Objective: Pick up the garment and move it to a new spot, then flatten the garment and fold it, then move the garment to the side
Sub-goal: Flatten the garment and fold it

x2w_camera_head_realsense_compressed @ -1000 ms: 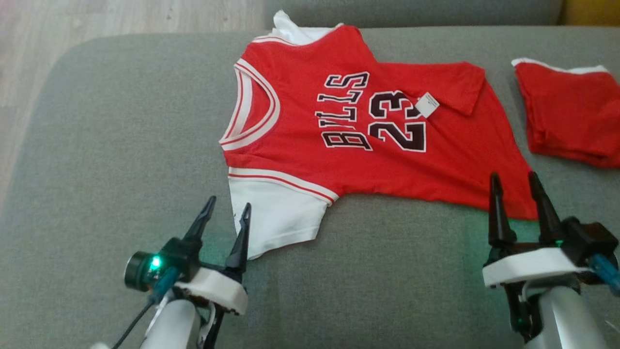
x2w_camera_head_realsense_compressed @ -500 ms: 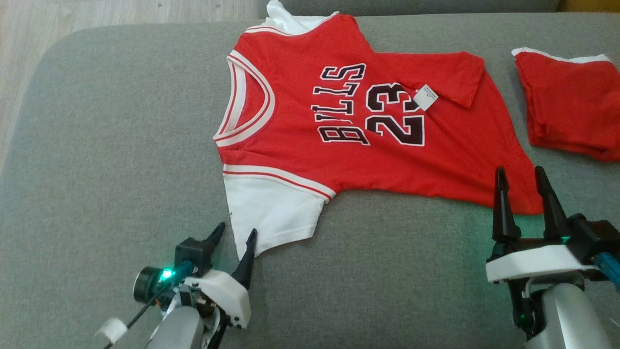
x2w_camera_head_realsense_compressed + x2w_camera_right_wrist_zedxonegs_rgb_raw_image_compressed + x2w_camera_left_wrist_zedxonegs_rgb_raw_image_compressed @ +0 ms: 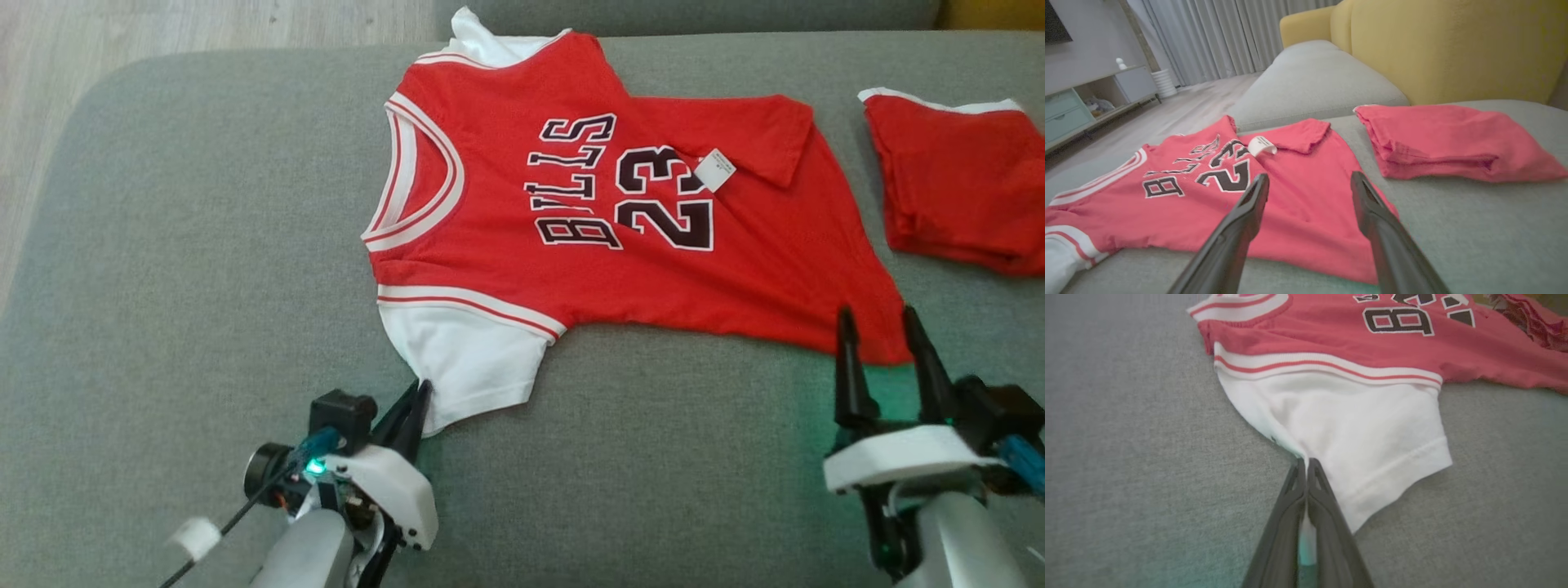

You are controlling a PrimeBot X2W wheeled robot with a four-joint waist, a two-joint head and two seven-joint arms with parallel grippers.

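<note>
The garment (image 3: 604, 212) is a red jersey with white sleeves and "23" in black, spread on the grey sofa cushion (image 3: 196, 245). My left gripper (image 3: 420, 390) is shut on the near white sleeve's (image 3: 1355, 433) corner; in the left wrist view the white cloth (image 3: 1308, 539) shows pinched between the closed fingers (image 3: 1327, 506). My right gripper (image 3: 878, 320) stands open at the jersey's near right hem corner, its two fingers (image 3: 1241, 228) spread over the red cloth (image 3: 1298, 196) without gripping it. A white tag (image 3: 714, 170) lies on the jersey's folded-over upper hem.
A folded red garment (image 3: 955, 188) lies at the right on the same cushion, also seen as a folded red garment (image 3: 1449, 143) in the right wrist view. A yellow backrest (image 3: 1445, 45) rises behind it. Wooden floor (image 3: 163, 33) lies beyond the cushion's left edge.
My left gripper moved down toward the sleeve's near corner and closed on it, pulling the white cloth into a point. The right gripper stayed open by the hem. The camera shifted slightly.
</note>
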